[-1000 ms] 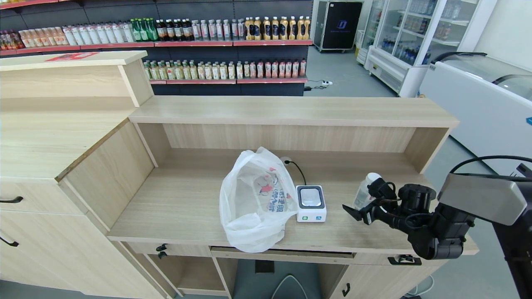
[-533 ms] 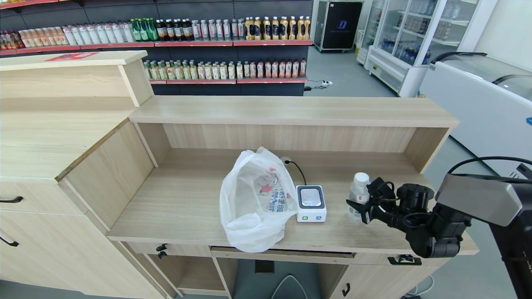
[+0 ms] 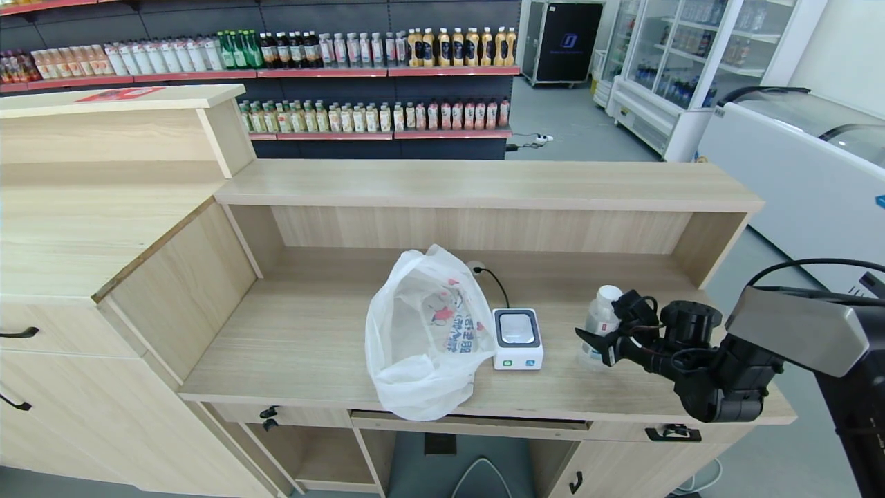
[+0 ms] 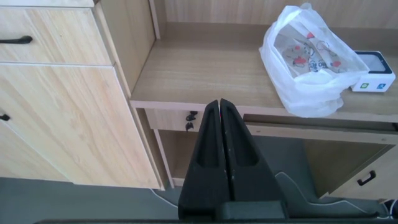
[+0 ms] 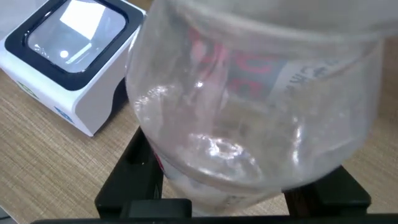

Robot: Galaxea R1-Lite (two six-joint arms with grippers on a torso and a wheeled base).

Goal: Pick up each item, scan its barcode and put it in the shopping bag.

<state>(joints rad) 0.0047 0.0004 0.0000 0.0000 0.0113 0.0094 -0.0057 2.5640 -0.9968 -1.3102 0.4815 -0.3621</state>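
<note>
A clear water bottle (image 3: 599,319) with a white cap stands a little tilted at the right of the wooden counter (image 3: 290,346). My right gripper (image 3: 607,326) is shut on the bottle's body, which looms close in the right wrist view (image 5: 249,106) with black fingers (image 5: 127,180) on either side. Left of it sits the white barcode scanner (image 3: 517,338), window up, also in the right wrist view (image 5: 68,62). The white plastic shopping bag (image 3: 422,332) lies slumped beside the scanner. My left gripper (image 4: 220,109) is shut and empty, low in front of the counter's left end.
A black cable runs from the scanner to the counter's back wall. A raised shelf (image 3: 484,183) overhangs the back of the work surface. Drawers and cabinet doors (image 4: 56,112) sit below the counter. Store shelves with drinks stand far behind.
The bottle went from leaning behind the right gripper to standing between its fingers. The gripper then shifted slightly up and back with it.
</note>
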